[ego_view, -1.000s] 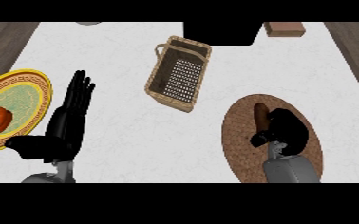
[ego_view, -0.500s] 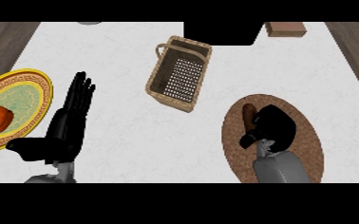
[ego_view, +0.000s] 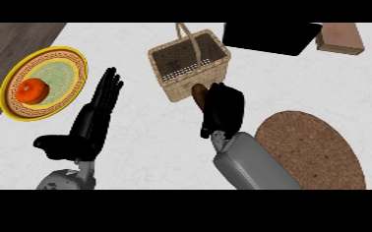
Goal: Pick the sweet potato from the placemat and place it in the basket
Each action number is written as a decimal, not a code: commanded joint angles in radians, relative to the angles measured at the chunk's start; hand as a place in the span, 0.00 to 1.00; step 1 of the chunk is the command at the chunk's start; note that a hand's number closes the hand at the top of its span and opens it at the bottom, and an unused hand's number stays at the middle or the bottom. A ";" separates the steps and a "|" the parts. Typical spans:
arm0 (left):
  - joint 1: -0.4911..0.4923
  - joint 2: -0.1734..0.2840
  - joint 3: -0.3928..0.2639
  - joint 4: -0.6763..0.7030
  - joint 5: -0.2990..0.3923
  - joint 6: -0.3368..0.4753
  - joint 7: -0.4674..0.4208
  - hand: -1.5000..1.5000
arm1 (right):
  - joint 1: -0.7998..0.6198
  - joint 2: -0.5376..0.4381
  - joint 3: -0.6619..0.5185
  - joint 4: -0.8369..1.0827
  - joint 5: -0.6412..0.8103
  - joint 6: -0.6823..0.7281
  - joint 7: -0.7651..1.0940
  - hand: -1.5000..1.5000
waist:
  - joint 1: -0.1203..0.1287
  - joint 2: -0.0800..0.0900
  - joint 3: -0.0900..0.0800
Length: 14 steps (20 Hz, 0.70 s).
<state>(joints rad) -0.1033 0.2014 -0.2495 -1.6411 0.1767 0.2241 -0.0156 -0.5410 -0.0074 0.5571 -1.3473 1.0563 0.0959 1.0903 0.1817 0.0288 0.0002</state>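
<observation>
While our right hand curls round the sweet potato, the tuber's brown end pokes out toward the wicker basket — just short of its near rim, long axis pointing into the opening. Behind lies the placemat, bare. Our left hand rests well apart, fingers straight — by the yellow plate.

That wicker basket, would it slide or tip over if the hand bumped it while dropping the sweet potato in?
The basket looks woven and open-meshed, so probably light and apt to slide if nudged. Its tall handle and upright walls suggest that a side knock could tip it. The right hand, holding the sweet potato, is right by its rim.
</observation>
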 commanded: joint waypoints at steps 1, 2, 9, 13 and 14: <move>-0.017 0.000 -0.017 0.006 0.002 -0.022 0.007 0.50 | -0.151 0.007 0.070 0.023 -0.054 -0.116 0.120 1.00 | 0.045 0.000 0.000; -0.027 -0.011 -0.018 0.011 0.005 -0.017 0.011 0.50 | -0.172 0.007 0.085 0.018 -0.067 -0.141 0.132 1.00 | 0.041 -0.002 0.000; -0.039 -0.019 -0.025 0.041 -0.006 -0.015 0.010 0.50 | -0.382 0.007 0.079 -0.035 -0.069 -0.302 0.172 1.00 | 0.042 -0.017 -0.004; -0.066 -0.029 -0.011 0.067 -0.006 0.001 0.028 0.50 | -0.485 0.007 0.084 -0.056 -0.081 -0.348 0.232 1.00 | 0.012 -0.023 -0.005; -0.065 -0.026 -0.009 0.057 -0.007 0.002 0.025 0.50 | -0.503 0.007 0.087 -0.065 -0.079 -0.360 0.251 1.00 | 0.016 -0.029 -0.005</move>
<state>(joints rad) -0.1591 0.1793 -0.2650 -1.5952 0.1717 0.2181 0.0050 -0.9453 -0.0102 0.6321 -1.3920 0.9837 -0.1417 1.1350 0.2067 0.0091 -0.0035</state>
